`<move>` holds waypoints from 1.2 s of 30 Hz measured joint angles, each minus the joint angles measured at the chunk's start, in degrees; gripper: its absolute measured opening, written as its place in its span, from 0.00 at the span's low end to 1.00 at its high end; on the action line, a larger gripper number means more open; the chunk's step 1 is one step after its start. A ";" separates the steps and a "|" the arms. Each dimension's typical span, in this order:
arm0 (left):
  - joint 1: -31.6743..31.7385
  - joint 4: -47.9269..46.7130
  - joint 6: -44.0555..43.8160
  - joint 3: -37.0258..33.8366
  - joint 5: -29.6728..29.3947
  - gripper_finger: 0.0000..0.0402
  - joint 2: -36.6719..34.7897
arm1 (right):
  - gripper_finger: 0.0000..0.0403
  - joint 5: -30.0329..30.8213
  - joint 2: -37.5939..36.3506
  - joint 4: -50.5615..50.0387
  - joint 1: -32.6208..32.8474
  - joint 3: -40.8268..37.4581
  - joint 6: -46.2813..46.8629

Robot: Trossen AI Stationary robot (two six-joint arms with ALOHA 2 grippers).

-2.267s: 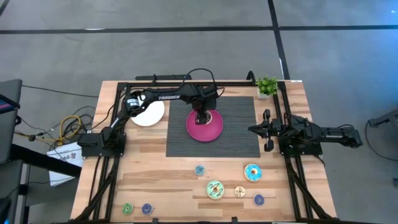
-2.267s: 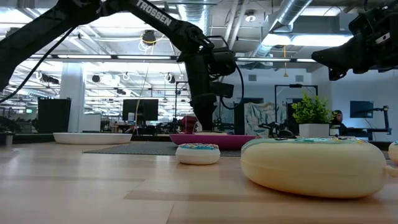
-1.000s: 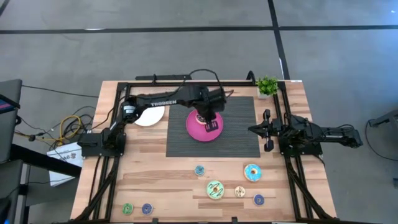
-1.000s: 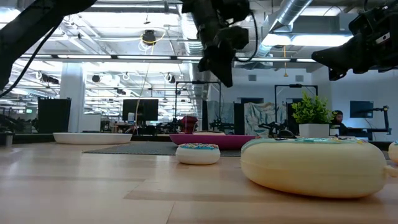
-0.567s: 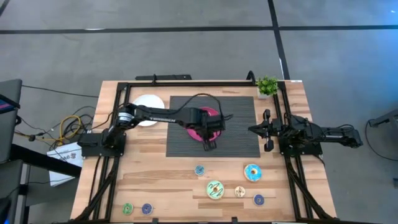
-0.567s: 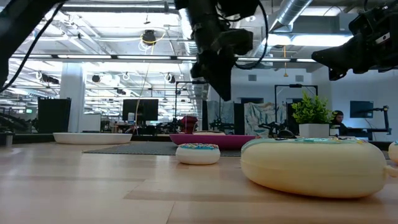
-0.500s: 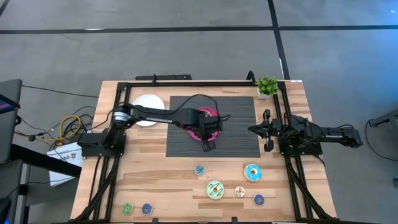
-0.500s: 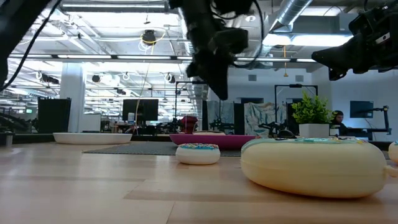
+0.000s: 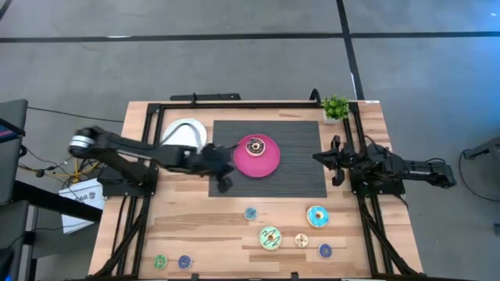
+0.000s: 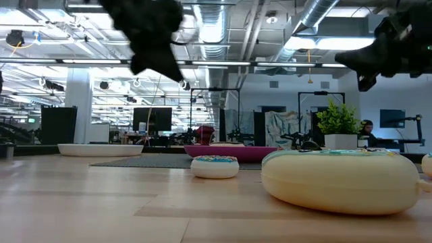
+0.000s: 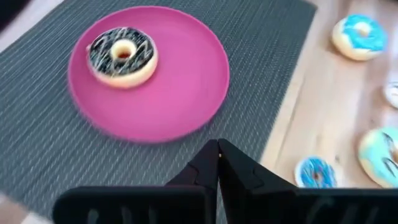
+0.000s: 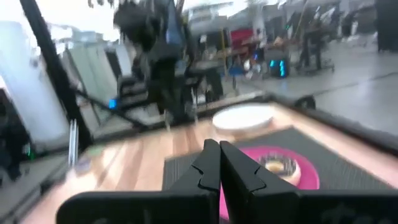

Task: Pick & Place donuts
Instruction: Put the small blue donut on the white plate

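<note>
Mat: the dark ribbed mat (image 9: 297, 168) spreads out to the right of my left gripper, whose tip hangs over its left edge.
Pink plate: the pink plate (image 9: 268, 162) lies on the mat, just beside and to the right of my left gripper.
White plate: the white plate (image 9: 186, 129) sits on the wood just behind my left arm, partly covered by it.
Left gripper: my left gripper (image 9: 223, 182) is empty, its two fingers pressed together tip to tip in the left wrist view (image 11: 218, 157).
Right gripper: my right gripper (image 9: 337, 163) waits at the mat's right edge, well apart from the plate, fingers closed on nothing (image 12: 218, 158).
Chocolate donut: the chocolate-iced donut (image 9: 254, 146) rests on the pink plate, toward its far rim, near my left gripper (image 11: 122, 55).
Blue donut: the light blue donut (image 9: 317, 216) lies on the wood, well apart from both grippers.
Green donut: the pale green donut (image 9: 270, 237) lies just left of and nearer than the blue one.
Tiny donuts: five small ones lie on the wood, the tiny blue donut (image 9: 251, 213) nearest my left gripper.
</note>
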 joint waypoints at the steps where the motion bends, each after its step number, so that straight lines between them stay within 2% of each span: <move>1: -0.71 0.70 -0.25 -2.38 -0.21 0.00 -3.04 | 0.00 0.91 0.11 0.02 0.28 0.72 0.39; 5: -4.04 0.92 0.02 -9.84 -2.34 0.00 -15.80 | 0.00 5.61 3.52 0.24 2.50 4.55 0.45; 9: -7.56 0.79 4.41 -14.90 -3.59 0.00 -28.37 | 0.00 12.04 10.95 0.60 6.41 10.27 0.43; 13: -10.37 0.53 10.18 -19.11 -4.96 0.00 -39.72 | 0.00 17.80 22.45 0.48 10.46 17.49 0.05; 19: -11.64 -1.63 16.50 -24.89 -2.71 0.00 -51.85 | 0.00 19.06 44.21 -0.96 14.87 30.84 -0.62; 26: -11.62 -5.82 16.48 -26.64 3.16 0.00 -57.73 | 0.00 19.12 65.82 -13.24 16.47 50.18 8.70; 32: -11.62 -6.00 16.77 -26.64 6.75 0.00 -57.88 | 0.00 18.63 79.60 -36.13 17.32 67.61 14.14; 36: -11.62 -5.95 16.75 -26.64 6.73 0.00 -57.74 | 0.00 16.79 84.69 -49.17 19.31 73.22 16.23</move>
